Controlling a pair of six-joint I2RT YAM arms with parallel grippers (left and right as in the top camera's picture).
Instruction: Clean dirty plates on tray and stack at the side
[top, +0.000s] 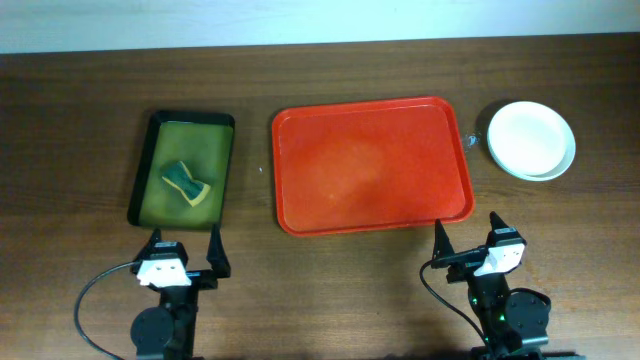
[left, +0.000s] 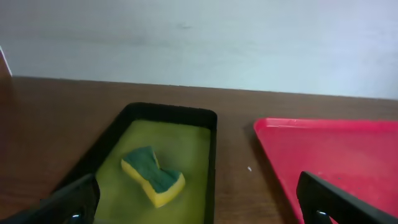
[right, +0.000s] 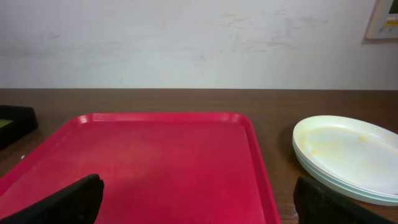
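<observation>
The red tray lies in the middle of the table with nothing on it; it also shows in the left wrist view and the right wrist view. The plates sit in one stack on the table to the right of the tray, cream-white one on top, with faint yellowish smears in the right wrist view. My left gripper is open and empty at the front left. My right gripper is open and empty at the front right, near the tray's front right corner.
A dark tray with olive-green inside lies left of the red tray and holds a yellow-and-green sponge, also seen in the left wrist view. A pale wall runs behind the table's far edge.
</observation>
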